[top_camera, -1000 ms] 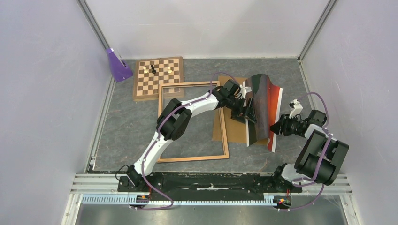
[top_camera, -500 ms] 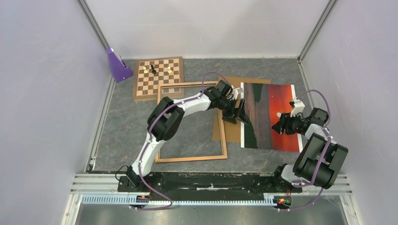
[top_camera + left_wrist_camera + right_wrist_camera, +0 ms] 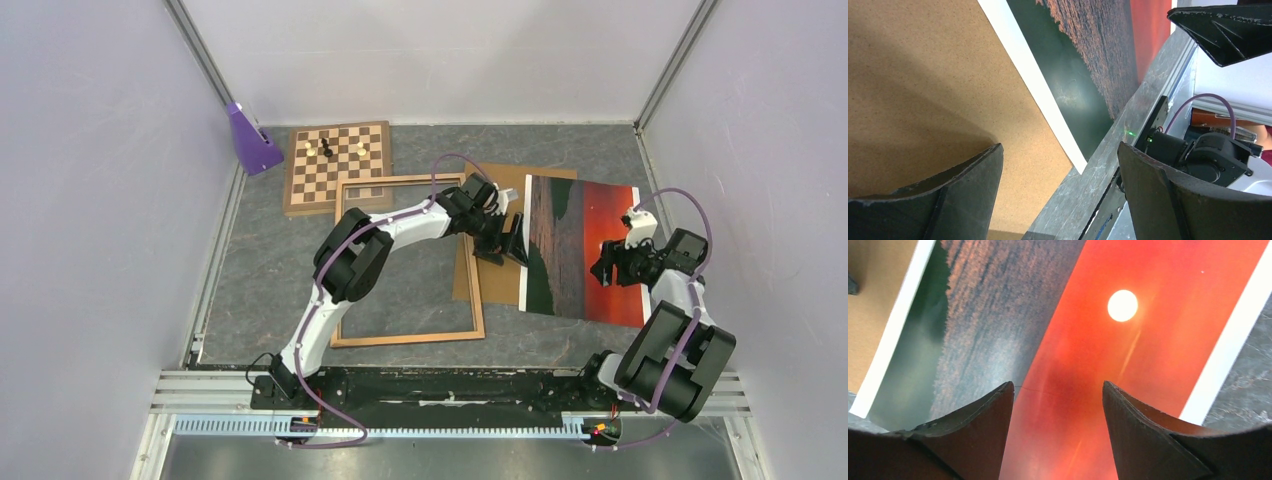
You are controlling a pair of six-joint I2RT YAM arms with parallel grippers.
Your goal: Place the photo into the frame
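Note:
The photo [image 3: 580,250], a sunset print with a red sky and a small white sun [image 3: 1122,305], lies flat and face up at the right of the table. Its left part rests on the brown backing board [image 3: 495,200]. The frame [image 3: 410,338], light brown wood, lies flat to the left, its right rail over the board's edge. My left gripper [image 3: 512,245] is open over the board at the photo's white left edge [image 3: 1038,85], with nothing between its fingers [image 3: 948,200]. My right gripper [image 3: 606,265] hangs open above the photo's red part [image 3: 1088,365], holding nothing.
A chessboard [image 3: 338,165] with a few pieces lies at the back left, touching the frame's far rail. A purple wedge-shaped object [image 3: 252,140] stands in the back left corner. Walls close the table on three sides, and the right wall is near the photo's right edge.
The photo was arched up between both grippers and now lies flat, shifted slightly right. The right gripper has opened and pulled back to the right. The left gripper has backed off left.

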